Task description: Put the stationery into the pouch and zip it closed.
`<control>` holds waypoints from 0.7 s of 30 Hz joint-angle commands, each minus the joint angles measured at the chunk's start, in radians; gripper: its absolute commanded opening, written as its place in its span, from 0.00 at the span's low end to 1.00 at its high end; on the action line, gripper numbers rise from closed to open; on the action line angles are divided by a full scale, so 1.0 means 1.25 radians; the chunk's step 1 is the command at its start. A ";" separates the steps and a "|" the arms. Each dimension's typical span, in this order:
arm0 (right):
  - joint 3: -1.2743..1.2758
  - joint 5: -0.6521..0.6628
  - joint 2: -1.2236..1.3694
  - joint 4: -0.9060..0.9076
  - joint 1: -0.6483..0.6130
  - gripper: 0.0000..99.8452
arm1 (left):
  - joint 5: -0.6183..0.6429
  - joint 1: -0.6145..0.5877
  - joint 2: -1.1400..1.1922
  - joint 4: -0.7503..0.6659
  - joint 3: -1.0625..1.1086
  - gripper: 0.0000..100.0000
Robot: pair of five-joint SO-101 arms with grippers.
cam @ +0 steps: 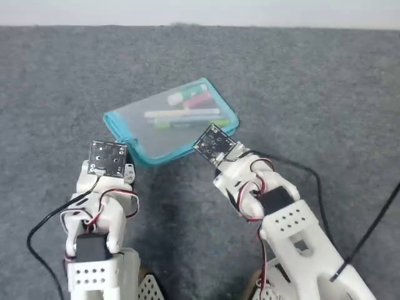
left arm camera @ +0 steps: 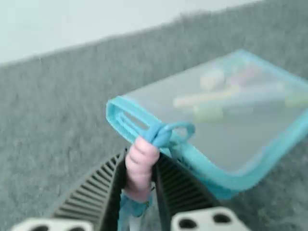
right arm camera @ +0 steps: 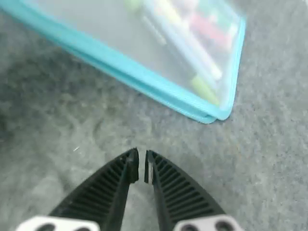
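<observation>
Pink and soft-looking, the pull tab (left arm camera: 138,179) is pinched upright between the black ribbed jaws of the left gripper (left arm camera: 142,158), which are pressed onto it from both sides. A teal cord (left arm camera: 166,132) knotted at the top of the tab loops straight to the corner of the pouch (left arm camera: 231,120), so the claw sits right at that corner, touching the trim. The right gripper (right arm camera: 140,166) has its jaws drawn almost together with just a sliver between the tips, over the grey mat (right arm camera: 62,120) and near the pouch's other near corner but apart from it. From the high view the left arm (cam: 100,206) stands at the near left of the table and the right arm (cam: 262,194) at the near right, both pointing in toward the pouch (cam: 169,128) between them. The pouch is frosted clear plastic edged in teal, lying slantwise about the middle of the table, its long teal edge facing the arms; that edge looks closed along the stretch I can see. Inside it the stationery (cam: 187,106) lies bunched toward the pouch's far side: pens or markers in green, pink, yellow and pale blue, showing through the plastic (right arm camera: 192,43). Black cables (cam: 312,181) trail across the mat on the right side, and a pale wall (cam: 200,12) runs along the table's far edge.
</observation>
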 commanded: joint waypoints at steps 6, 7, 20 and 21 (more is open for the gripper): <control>-0.007 0.004 -0.023 -0.057 -0.164 0.01 | -0.025 0.211 -0.028 0.092 -0.106 0.01; -0.007 0.004 -0.023 -0.063 -0.175 0.01 | -0.025 0.238 -0.027 0.122 -0.136 0.01; 0.069 0.010 -0.218 -0.058 -0.187 0.15 | -0.026 0.360 -0.026 0.261 -0.267 0.01; 0.076 0.010 -0.250 -0.058 -0.187 0.15 | -0.027 0.360 -0.026 0.264 -0.267 0.01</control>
